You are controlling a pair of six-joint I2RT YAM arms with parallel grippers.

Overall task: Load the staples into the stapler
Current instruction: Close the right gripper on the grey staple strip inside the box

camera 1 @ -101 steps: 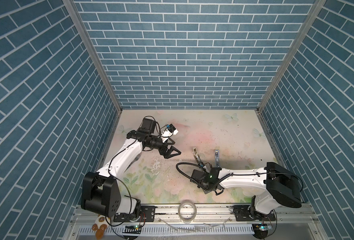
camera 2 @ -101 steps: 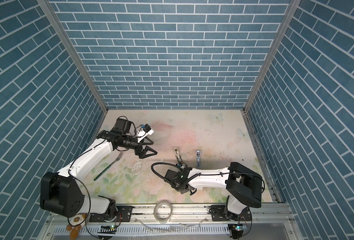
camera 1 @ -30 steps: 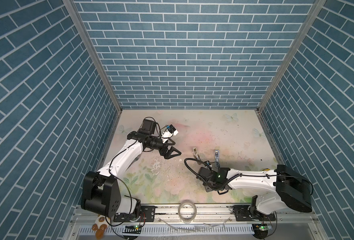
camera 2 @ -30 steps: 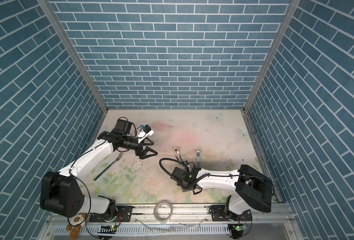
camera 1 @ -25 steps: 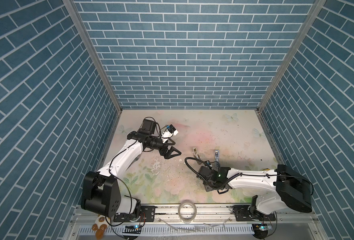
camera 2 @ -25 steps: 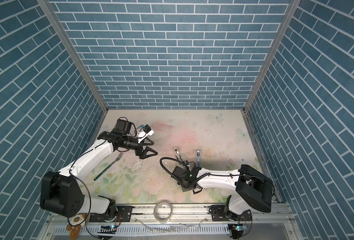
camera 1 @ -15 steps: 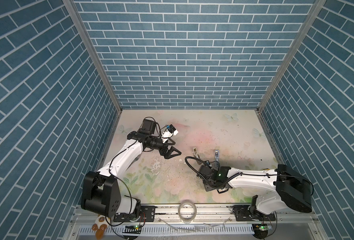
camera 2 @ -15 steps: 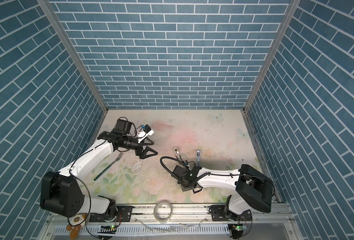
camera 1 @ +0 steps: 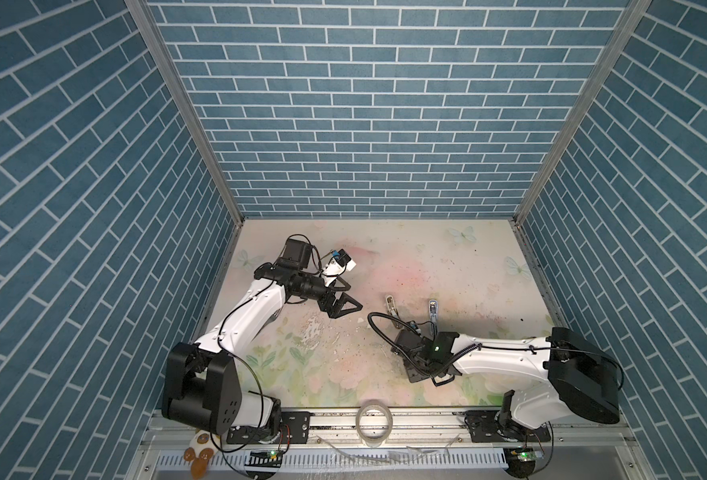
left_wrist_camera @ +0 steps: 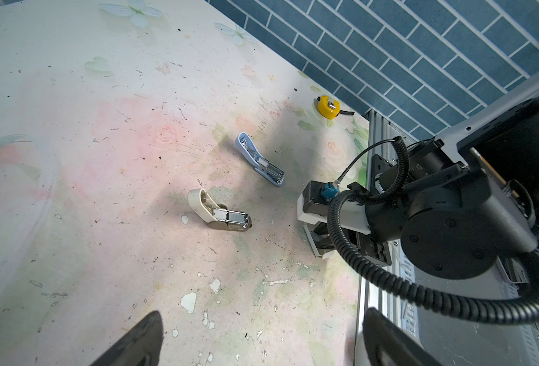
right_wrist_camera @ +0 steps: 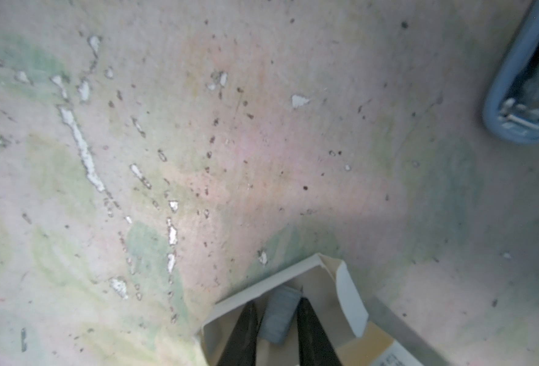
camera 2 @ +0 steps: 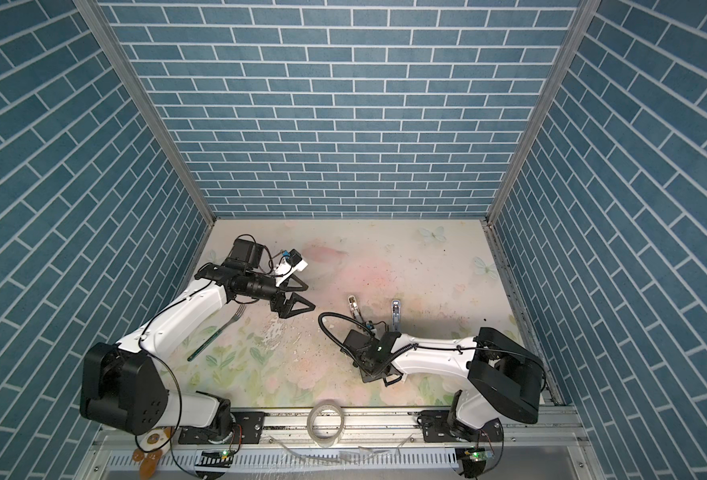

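Staples (right_wrist_camera: 276, 320), a grey strip, lie in the open white tray (right_wrist_camera: 261, 286) on the table (right_wrist_camera: 230, 158). We find the right hand (right_wrist_camera: 277, 302) narrow, fingers (right_wrist_camera: 242, 336) flanking the strip; grip we cannot tell. Left hand (camera 1: 355, 297) stands wide, well apart.

White links (camera 1: 252, 316), black joints (camera 1: 202, 382), ribbed black cable (left_wrist_camera: 334, 221)

Left stapler (camera 1: 391, 305) and right stapler (camera 1: 432, 309) side by side on the worktop (camera 1: 426, 257).
Just before them the staples (right_wrist_camera: 277, 317) lie in their tray (right_wrist_camera: 261, 280); a fork (camera 2: 215, 333) lies far left.
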